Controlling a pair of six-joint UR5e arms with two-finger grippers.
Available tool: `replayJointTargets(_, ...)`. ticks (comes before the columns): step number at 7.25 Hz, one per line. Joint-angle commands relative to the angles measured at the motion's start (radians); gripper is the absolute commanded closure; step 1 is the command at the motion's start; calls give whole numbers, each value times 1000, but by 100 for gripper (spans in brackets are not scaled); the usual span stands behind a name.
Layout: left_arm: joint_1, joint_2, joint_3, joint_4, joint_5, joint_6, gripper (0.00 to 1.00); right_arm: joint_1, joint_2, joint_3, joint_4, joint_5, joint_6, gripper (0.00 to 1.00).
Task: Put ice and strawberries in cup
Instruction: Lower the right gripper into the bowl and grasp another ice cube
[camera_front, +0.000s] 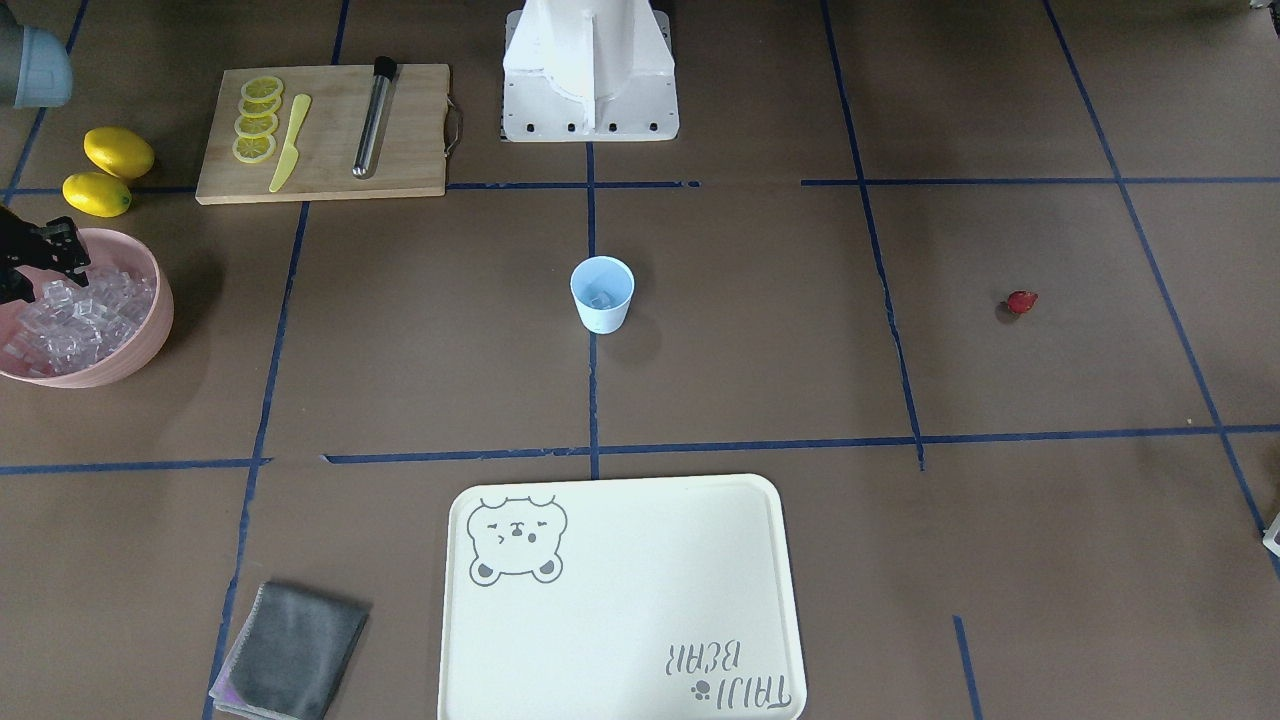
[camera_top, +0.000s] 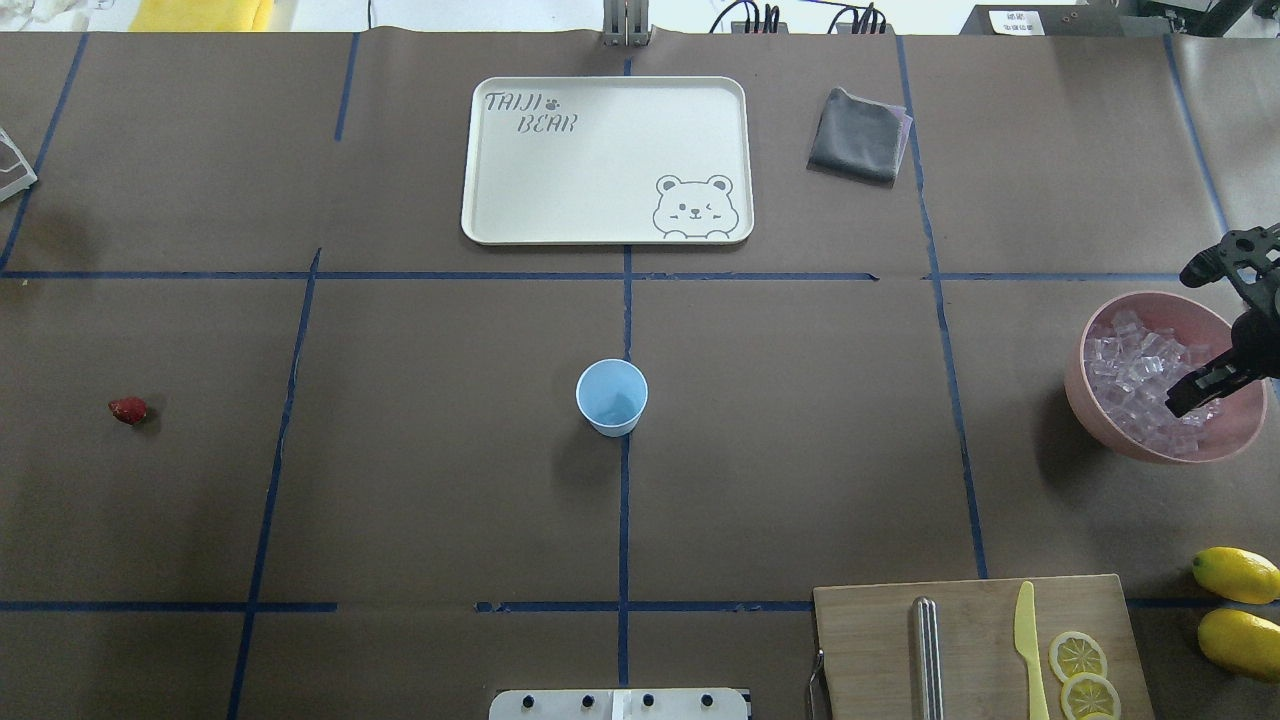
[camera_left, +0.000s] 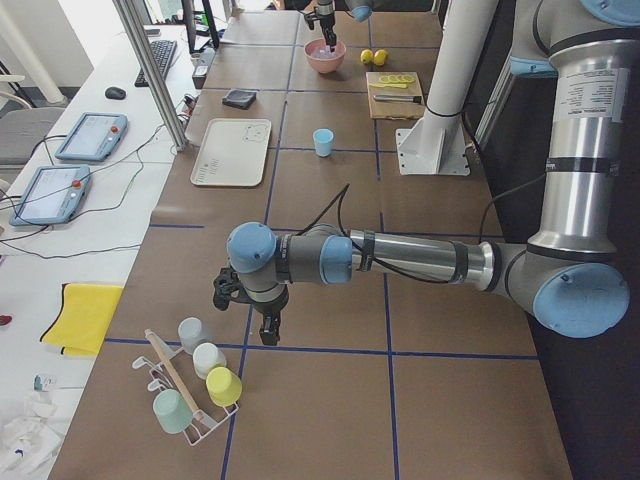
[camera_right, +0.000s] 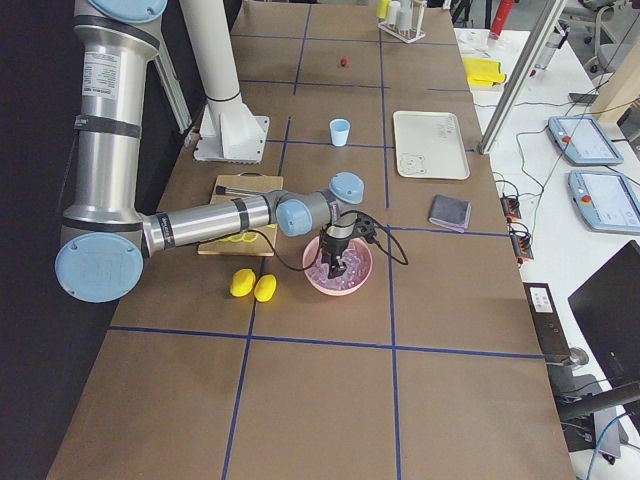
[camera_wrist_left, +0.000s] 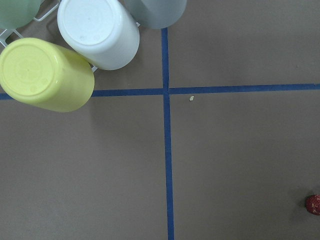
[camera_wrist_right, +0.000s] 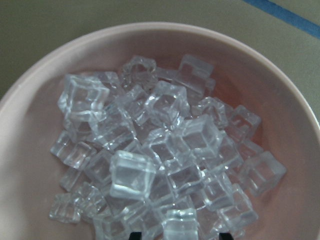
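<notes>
Seen from the front, the cup (camera_front: 602, 295) stands mid-table, the strawberry (camera_front: 1021, 302) lies well apart from it, and the ice (camera_front: 80, 320) is heaped in a pink bowl (camera_front: 150, 335). From overhead, the right gripper (camera_top: 1185, 340) hangs half open over that ice. From the table's left end, the left gripper (camera_left: 250, 315) hovers near a rack of tumblers (camera_left: 205, 375), and whether it is clenched or released cannot be told.

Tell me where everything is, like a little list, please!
cup: middle of the table, upright, seems to hold one clear cube
ice: heaped in the pink bowl
strawberry: alone on the table, far from the cup
right fingers: open, over the ice
left fingers: by the rack of cups; open or shut unclear
</notes>
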Motion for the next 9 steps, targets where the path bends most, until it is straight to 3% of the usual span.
replayJointTargets(1, 0, 1, 0, 0, 0, 0, 0, -2, 2, -1, 0, 0, 0, 47)
replayJointTargets(4, 0, -1, 0, 2, 0, 0, 0, -1, 5, -1, 0, 0, 0, 51)
replayJointTargets(8, 0, -1, -2, 2, 0, 0, 0, -1, 8, 0, -2, 0, -5, 97)
replayJointTargets(9, 0, -1, -3, 2, -2, 0, 0, 1, 6, 6, -2, 0, -6, 100)
